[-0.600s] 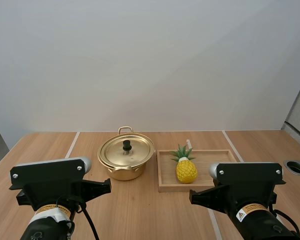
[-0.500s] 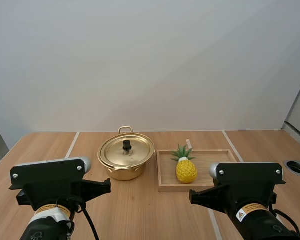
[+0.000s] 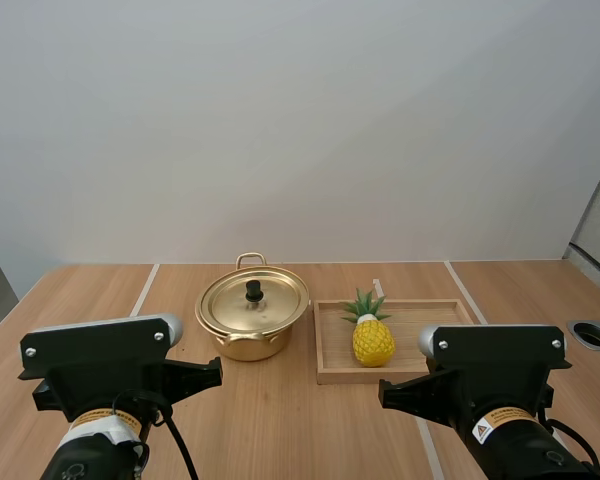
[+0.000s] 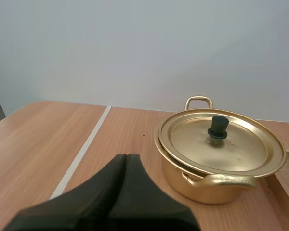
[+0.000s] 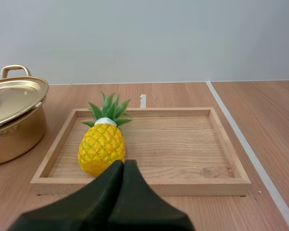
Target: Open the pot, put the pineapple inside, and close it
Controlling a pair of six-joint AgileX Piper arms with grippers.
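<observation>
A gold pot (image 3: 252,322) stands mid-table with its lid (image 3: 253,300) on, topped by a black knob (image 3: 253,291). To its right a yellow pineapple (image 3: 372,335) with green leaves lies in a wooden tray (image 3: 332,368). My left gripper (image 4: 125,161) is shut on nothing, its fingers one dark wedge, a short way in front of the pot (image 4: 216,156) and apart from it. My right gripper (image 5: 124,167) is likewise shut and bare, just in front of the tray's near rim (image 5: 139,185), with the pineapple (image 5: 102,146) right behind its tip.
Both arms' bases sit at the near table edge, left (image 3: 110,385) and right (image 3: 490,385). A round grommet hole (image 3: 592,334) lies at the table's right edge. The tray's right half (image 5: 183,144) is bare wood. Pale seams run across the tabletop.
</observation>
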